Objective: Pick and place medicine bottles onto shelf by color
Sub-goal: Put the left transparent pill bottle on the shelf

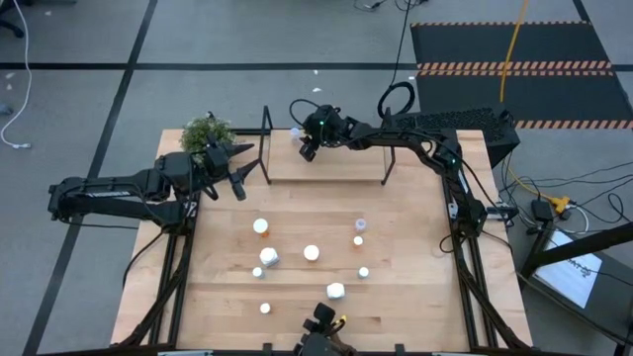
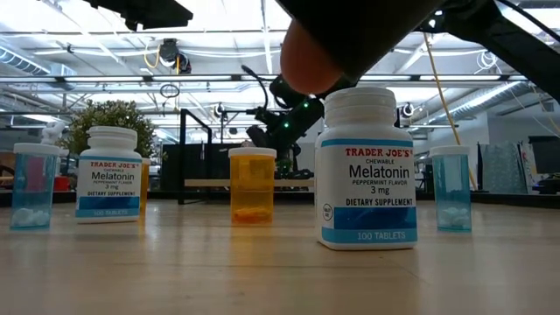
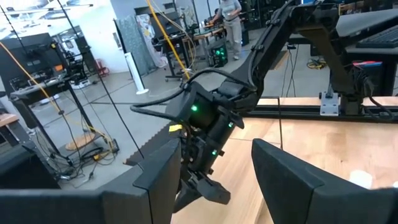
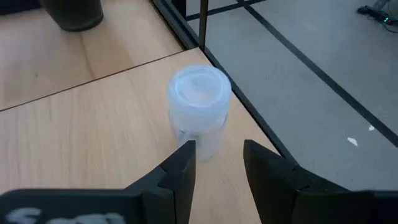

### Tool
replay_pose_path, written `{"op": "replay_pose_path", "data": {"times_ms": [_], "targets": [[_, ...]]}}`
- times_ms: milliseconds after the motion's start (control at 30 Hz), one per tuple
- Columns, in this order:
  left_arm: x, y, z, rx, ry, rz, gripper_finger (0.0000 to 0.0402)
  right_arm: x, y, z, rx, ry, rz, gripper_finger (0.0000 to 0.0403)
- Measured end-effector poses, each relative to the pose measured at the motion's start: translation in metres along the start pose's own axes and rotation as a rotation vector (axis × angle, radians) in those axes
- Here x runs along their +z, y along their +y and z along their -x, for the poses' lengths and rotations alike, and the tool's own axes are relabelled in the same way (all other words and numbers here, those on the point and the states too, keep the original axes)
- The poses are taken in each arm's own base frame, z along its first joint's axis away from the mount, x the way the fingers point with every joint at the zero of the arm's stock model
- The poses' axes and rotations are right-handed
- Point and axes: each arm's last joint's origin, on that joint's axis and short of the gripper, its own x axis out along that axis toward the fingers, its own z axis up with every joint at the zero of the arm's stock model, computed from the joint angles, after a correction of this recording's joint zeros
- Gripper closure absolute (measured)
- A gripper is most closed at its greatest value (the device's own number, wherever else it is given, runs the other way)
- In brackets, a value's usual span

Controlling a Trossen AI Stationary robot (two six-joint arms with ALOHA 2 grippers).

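Observation:
A pale blue medicine bottle (image 4: 199, 109) with a white cap stands upright at the far left corner of the shelf (image 1: 326, 170). My right gripper (image 4: 219, 149) reaches there from the table's right side, slanting down, and is part open at the bottle (image 1: 295, 132). My left gripper (image 1: 240, 178) hangs open and level over the table's left side, left of the shelf, with nothing between its fingers (image 3: 155, 180). Several more bottles, orange (image 1: 260, 226), white (image 1: 336, 291) and pale blue (image 2: 451, 188), stand on their bases on the tabletop. My right gripper has the bottle's lower body (image 4: 208, 146) just beyond its two fingertips, coming from the table's right and near side and slanting down. The bottle stays upright, its cap beyond the fingertips. One finger (image 4: 185, 158) covers its side. I cannot tell whether its base rests on the shelf board.
A potted plant (image 1: 208, 133) stands on the table just left of the shelf, and its dark pot (image 4: 71, 15) lies beyond the shelf's edge. A black frame upright (image 4: 202, 25) rises right behind the bottle. The shelf board (image 4: 93, 124) shows bare wood beside the bottle. Grey floor lies past the far edge.

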Motion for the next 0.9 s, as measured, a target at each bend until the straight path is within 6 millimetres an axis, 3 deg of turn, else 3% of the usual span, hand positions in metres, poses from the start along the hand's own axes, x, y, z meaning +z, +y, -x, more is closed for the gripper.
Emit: {"op": "replay_pose_path", "data": {"times_ms": [300,500,900], "targets": [[0.000,0.000,0.000,0.000,0.000,-0.012,0.0202,0.001,-0.002,0.000,0.023,0.000,0.002,0.0275],[0.000,0.000,0.000,0.000,0.000,-0.012,0.0202,0.013,-0.003,0.003,0.020,-0.030,0.013,0.0288],[0.000,0.000,0.000,0.000,0.000,-0.012,0.0202,0.013,-0.008,0.004,0.035,-0.008,0.015,0.0309]]}}
